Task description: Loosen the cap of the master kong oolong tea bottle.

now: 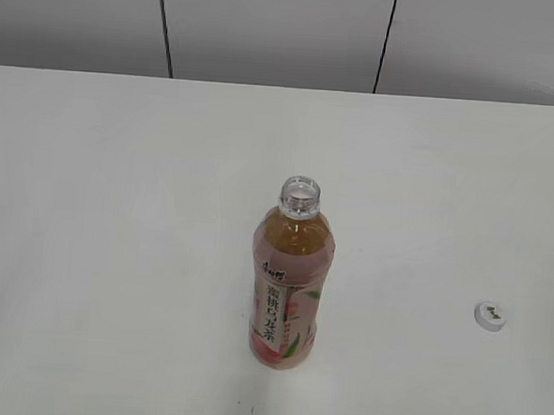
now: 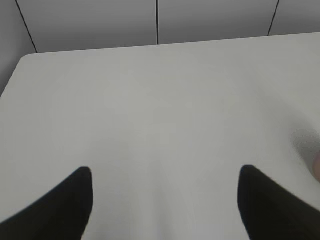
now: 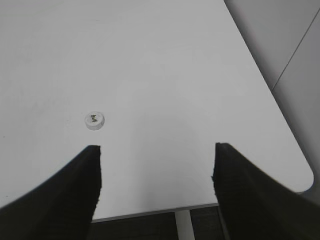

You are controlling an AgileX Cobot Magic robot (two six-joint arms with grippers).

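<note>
The master kong oolong tea bottle [image 1: 291, 288] stands upright in the middle of the white table [image 1: 117, 207], its mouth open with no cap on it. The white cap [image 1: 490, 316] lies on the table to the bottle's right; it also shows in the right wrist view [image 3: 94, 120], top up with a dark mark. My right gripper [image 3: 156, 150] is open and empty, above the table's near right corner, apart from the cap. My left gripper [image 2: 165, 172] is open and empty over bare table. Neither gripper shows in the exterior view.
Grey wall panels [image 1: 269, 28] stand behind the table's far edge. The table's rounded right corner [image 3: 305, 175] and a white leg [image 3: 182, 225] show in the right wrist view. A pinkish blur sits at the left wrist view's right edge [image 2: 316, 165].
</note>
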